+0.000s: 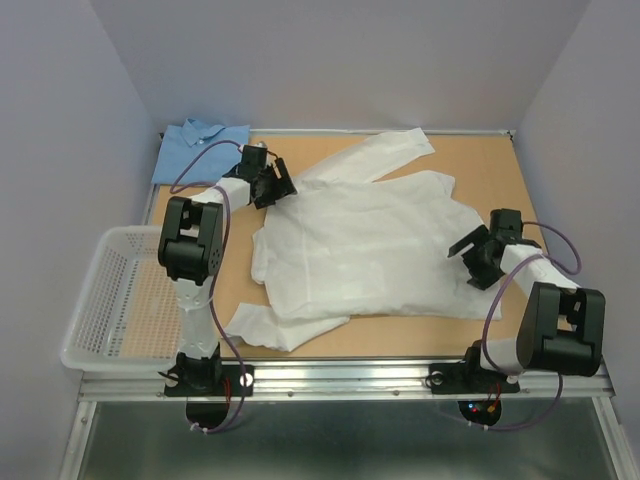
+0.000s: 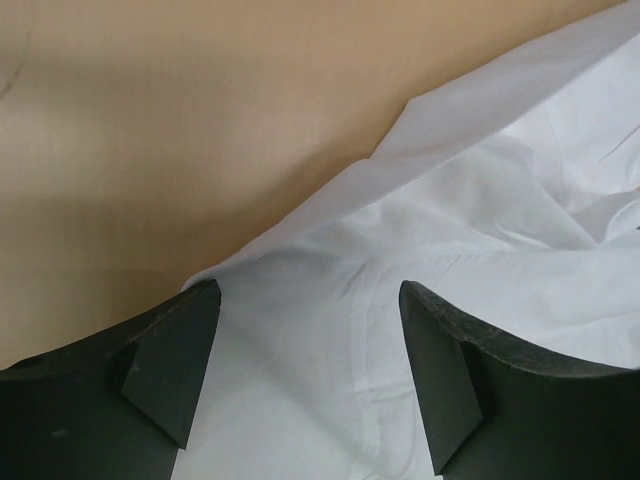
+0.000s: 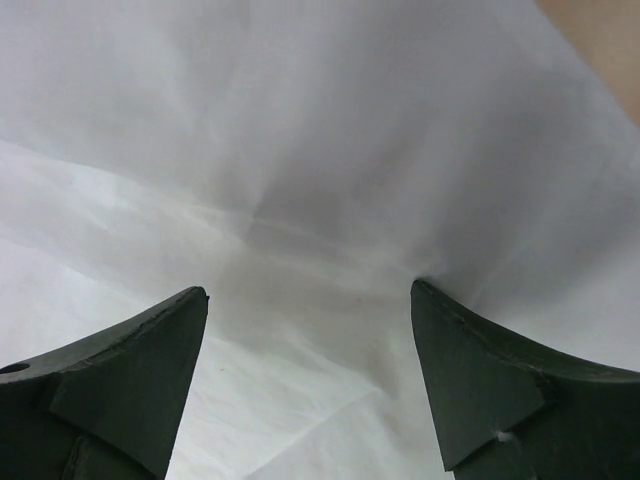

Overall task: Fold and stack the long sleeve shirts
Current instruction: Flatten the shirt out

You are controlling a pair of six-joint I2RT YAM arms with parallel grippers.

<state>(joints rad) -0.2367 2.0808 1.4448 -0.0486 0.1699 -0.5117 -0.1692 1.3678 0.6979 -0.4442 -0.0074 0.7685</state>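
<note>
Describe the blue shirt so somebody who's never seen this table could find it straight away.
Start at the tan table and go to its far left corner, beyond the left gripper. The light blue shirt lies there folded small, collar showing. Unlike the white shirt spread across the middle, it is blue and compact.

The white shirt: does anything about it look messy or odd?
Yes. The white shirt lies rumpled and askew across the table, one sleeve flung toward the far edge, the other bunched near the front. The blue shirt, far left, is neatly folded.
</note>
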